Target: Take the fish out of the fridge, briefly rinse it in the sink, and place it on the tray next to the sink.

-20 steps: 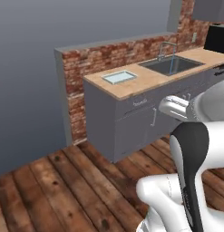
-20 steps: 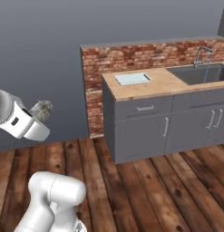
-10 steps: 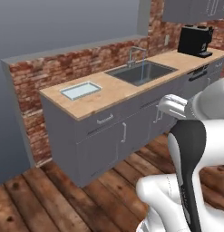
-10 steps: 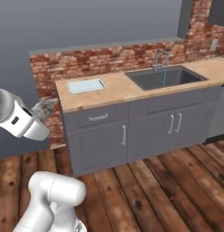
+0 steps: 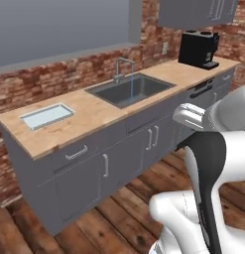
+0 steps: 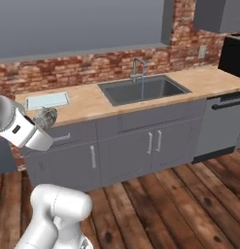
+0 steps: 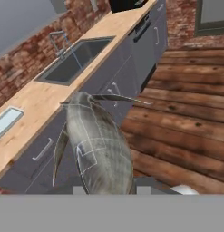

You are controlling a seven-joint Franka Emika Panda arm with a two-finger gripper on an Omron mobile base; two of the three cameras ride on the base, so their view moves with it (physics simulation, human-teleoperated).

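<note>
Wooden countertop (image 5: 99,111) runs along the brick wall ahead of me, over grey cabinets and a plank floor. I see the sink (image 5: 129,90) sunk in its middle, with a thin blue stream falling from the faucet (image 5: 121,67). My tray (image 5: 46,115) lies flat on the counter well to the left of the basin. A black coffee machine (image 5: 199,48) stands at the far right. My gripper (image 6: 45,118) is closed on the fish (image 7: 96,144), held off the counter out over the floor.
</note>
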